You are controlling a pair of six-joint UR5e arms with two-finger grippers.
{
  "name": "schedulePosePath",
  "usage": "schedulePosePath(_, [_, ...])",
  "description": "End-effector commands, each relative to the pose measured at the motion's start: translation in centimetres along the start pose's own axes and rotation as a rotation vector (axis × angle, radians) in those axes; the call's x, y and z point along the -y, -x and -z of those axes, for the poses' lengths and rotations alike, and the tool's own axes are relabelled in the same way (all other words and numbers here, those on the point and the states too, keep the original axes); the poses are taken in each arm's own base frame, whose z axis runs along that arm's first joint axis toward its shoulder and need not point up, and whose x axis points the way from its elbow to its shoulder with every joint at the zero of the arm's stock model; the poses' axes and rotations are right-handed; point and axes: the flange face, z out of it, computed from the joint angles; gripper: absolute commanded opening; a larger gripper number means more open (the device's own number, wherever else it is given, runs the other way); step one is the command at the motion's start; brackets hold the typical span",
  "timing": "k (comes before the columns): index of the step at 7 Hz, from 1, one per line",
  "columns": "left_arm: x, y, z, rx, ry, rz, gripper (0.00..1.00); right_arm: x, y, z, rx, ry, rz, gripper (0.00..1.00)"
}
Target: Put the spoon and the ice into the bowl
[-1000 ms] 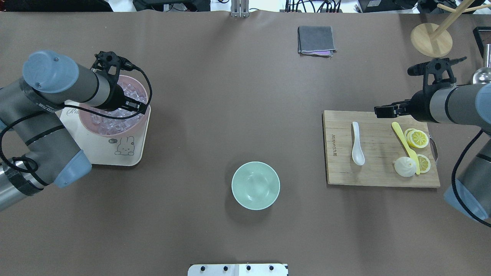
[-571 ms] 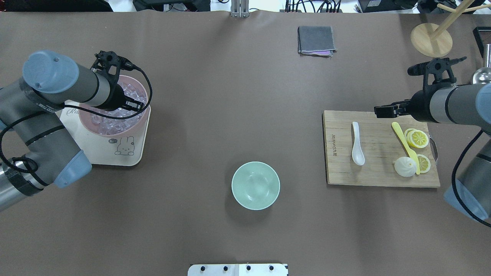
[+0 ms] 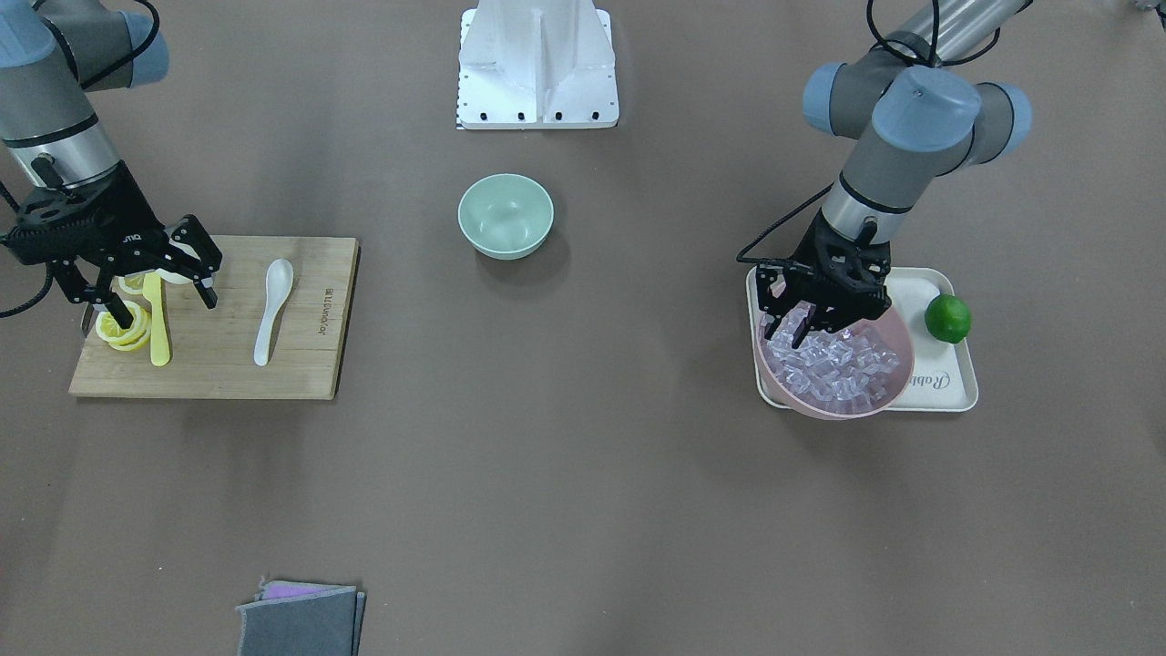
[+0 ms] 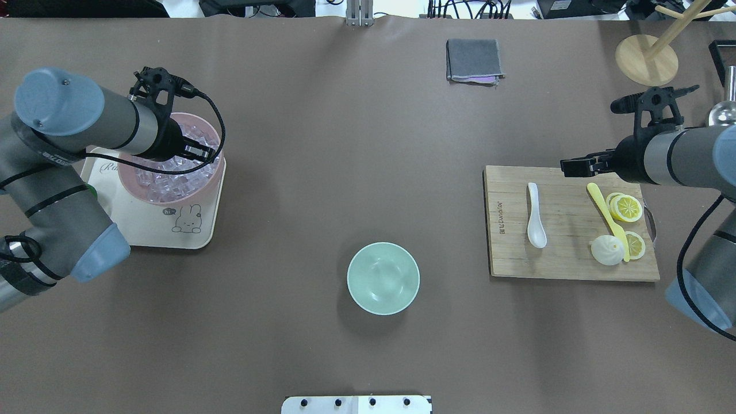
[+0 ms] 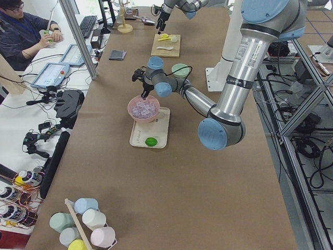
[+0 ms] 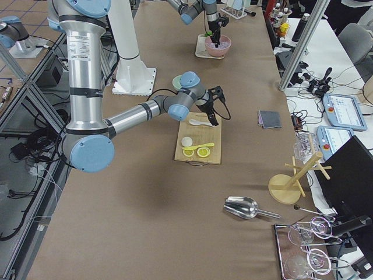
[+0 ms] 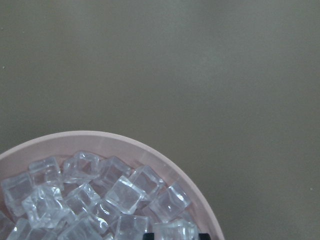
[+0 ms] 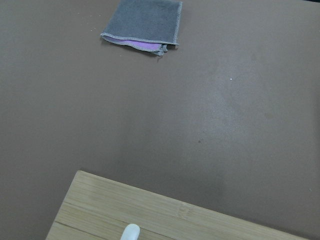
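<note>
left gripper (image 3: 813, 330) closed on ice (image 3: 833, 364) | right gripper (image 3: 157, 301) spread (board (image 3: 228, 364) reads "joyoung")

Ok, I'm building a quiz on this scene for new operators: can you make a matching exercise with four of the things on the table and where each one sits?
Things:
1. spoon
2. ice
3. lime
4. bowl

Places:
a. heaped in the pink bowl
b. alone on the bare table, mid-table
c. on the wooden board, beside the yellow knife
d. on the cream tray, next to the pink bowl

Pairs: 1-c, 2-a, 3-d, 4-b
</note>
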Motion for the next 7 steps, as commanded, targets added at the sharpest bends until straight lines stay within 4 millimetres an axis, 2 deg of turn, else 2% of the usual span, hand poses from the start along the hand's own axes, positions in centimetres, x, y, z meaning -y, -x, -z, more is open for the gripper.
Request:
schedulePosePath(1, [2.0, -0.6, 3.7, -0.031, -0.074, 0.039, 0.0, 0.0, 0.1, 0.0, 0.001, -0.001, 0.0, 1.0])
schedulePosePath(2, [2.3, -2.4, 3.5, -0.088, -0.092, 0.196, 0.0, -0.1, 0.2, -0.1, 0.001, 0.001, 0.002, 1.0])
schedulePosePath(4, [-1.2, -8.8, 1.3, -0.245, -0.061, 0.337, 0.0, -0.1, 0.6, -0.4, -0.001, -0.003, 0.007, 1.0])
schedulePosePath(5, [-2.9, -12.3, 1.1, -0.328, -0.05, 0.411, 0.0, -0.3, 1.1, -0.5, -0.003, -0.008, 0.015, 1.0])
schedulePosePath(6, [-6.4, -17.4, -0.4, -0.391, -0.069, 0.453, 0.0, -0.3, 1.7, -0.7, -0.003, -0.017, 0.022, 1.0])
schedulePosePath(7, [-9.6, -23.8, -1.1, -0.428, -0.12, 0.444, 0.0, -0.4, 1.8, -0.8, -0.006, -0.018, 0.024, 1.0])
